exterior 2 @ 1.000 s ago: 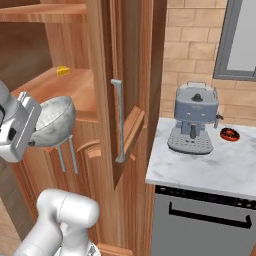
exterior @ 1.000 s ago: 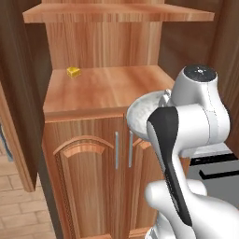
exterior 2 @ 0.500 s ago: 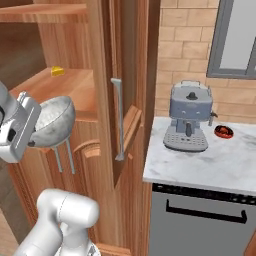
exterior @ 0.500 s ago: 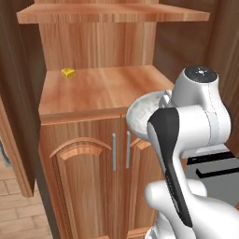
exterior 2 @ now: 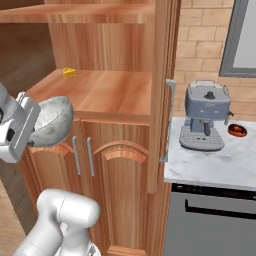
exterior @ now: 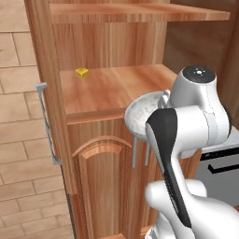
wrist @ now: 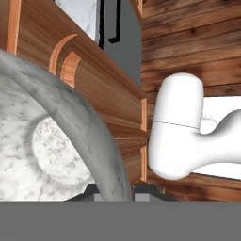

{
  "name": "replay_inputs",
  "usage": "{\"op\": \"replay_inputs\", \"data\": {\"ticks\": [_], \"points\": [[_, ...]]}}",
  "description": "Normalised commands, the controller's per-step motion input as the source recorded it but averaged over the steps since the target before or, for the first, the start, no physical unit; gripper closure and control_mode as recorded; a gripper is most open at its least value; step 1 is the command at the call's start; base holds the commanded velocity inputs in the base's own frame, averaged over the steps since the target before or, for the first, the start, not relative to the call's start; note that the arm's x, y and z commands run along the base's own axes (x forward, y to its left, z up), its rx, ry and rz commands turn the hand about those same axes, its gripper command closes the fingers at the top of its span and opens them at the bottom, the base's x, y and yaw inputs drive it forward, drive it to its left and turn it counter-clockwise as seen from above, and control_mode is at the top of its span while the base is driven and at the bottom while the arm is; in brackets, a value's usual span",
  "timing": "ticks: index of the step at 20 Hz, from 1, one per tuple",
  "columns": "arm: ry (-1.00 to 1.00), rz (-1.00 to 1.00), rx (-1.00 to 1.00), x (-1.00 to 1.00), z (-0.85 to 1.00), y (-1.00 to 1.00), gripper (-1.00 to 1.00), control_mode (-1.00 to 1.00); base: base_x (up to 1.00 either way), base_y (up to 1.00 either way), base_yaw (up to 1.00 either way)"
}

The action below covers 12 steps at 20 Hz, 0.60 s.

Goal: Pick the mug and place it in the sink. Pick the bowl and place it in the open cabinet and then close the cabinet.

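My gripper (wrist: 114, 194) is shut on the rim of the bowl (wrist: 52, 141), a large speckled grey-white bowl. I hold the bowl (exterior: 142, 112) tilted on its side, in front of the cabinet's (exterior: 116, 86) lower open shelf and level with its front edge. In the right base view the bowl (exterior 2: 50, 122) hangs at the left, beside the white hand, just ahead of the cabinet (exterior 2: 107, 92). Both tall cabinet doors stand open; the right door (exterior 2: 161, 75) carries a silver bar handle. The mug and the sink are out of view.
A small yellow block (exterior: 82, 72) lies at the back left of the shelf. Low arched doors (exterior 2: 107, 190) close the space under it. To the right, a counter holds a grey coffee machine (exterior 2: 206, 122) and a small orange-red donut (exterior 2: 237, 130). A brick wall (exterior: 18, 116) stands left.
The whole picture has shifted in both base views, so the camera has moved with the base. The bowl stays gripped in the same place relative to the arm.
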Motion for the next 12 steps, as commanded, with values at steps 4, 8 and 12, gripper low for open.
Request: {"op": "replay_inputs", "data": {"ticks": [4,8,12], "points": [[0.00,0.00,0.00,0.00,0.00,0.00,1.00,1.00,0.00,-0.16,-0.01],[0.00,0.00,0.00,0.00,0.00,0.00,1.00,1.00,0.00,-0.50,0.04],[0.00,0.00,0.00,0.00,0.00,0.00,1.00,1.00,0.00,-0.11,0.05]]}}
